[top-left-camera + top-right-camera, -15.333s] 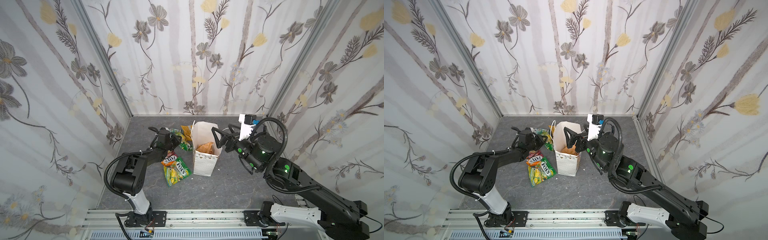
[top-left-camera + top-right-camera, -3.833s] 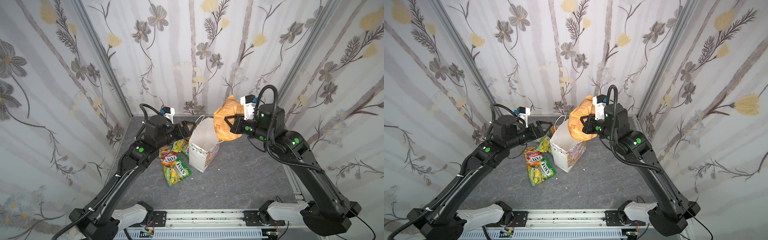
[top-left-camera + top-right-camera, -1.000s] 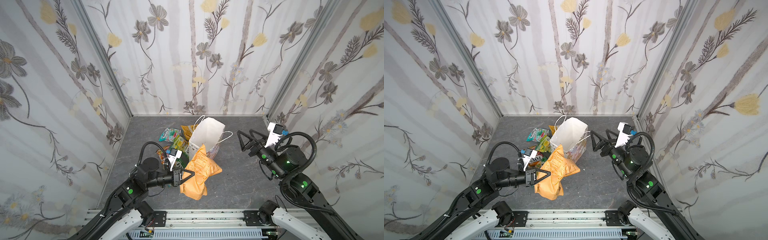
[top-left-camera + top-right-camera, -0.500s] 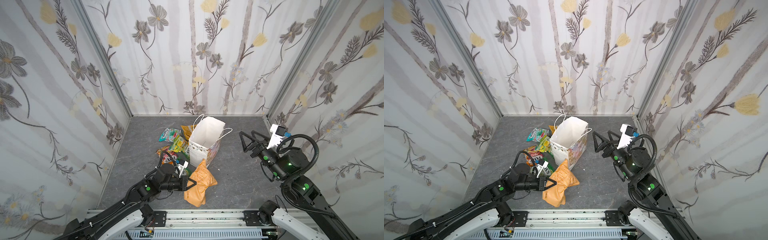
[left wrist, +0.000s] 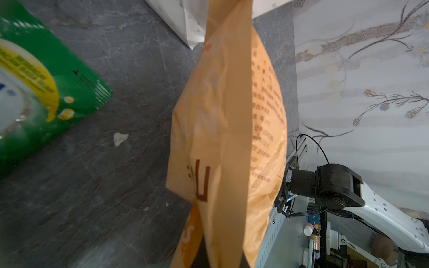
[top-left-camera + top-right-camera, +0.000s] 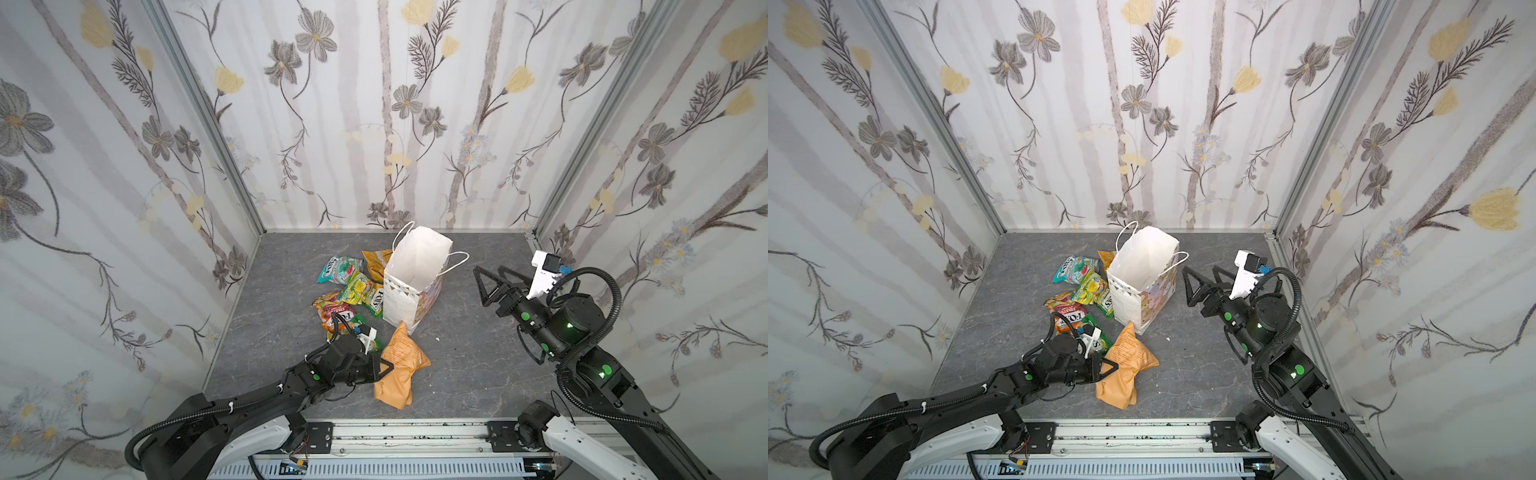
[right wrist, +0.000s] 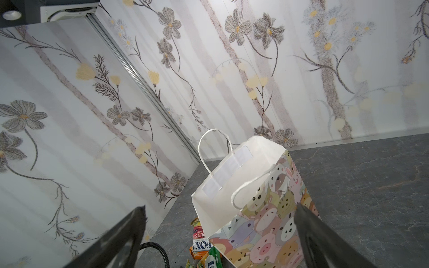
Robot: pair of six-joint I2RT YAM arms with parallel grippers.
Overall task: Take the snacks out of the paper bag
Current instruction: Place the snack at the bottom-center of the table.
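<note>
One animal-print paper bag (image 7: 255,220) (right wrist)

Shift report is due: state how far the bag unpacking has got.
Done: several packets lie beside the bag, whose inside looks bare white from above. In hand: the left tool is shut on the pouch, which rests on the table. Left: let go of it. The right tool hangs open by the bag, holding nothing.

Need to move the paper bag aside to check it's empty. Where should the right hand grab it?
I'd pinch the cord handle on the side of the paper bag facing the right hand, coming in from that side. The loop stands out clear of the rim, and the open hand points toward it.
</note>
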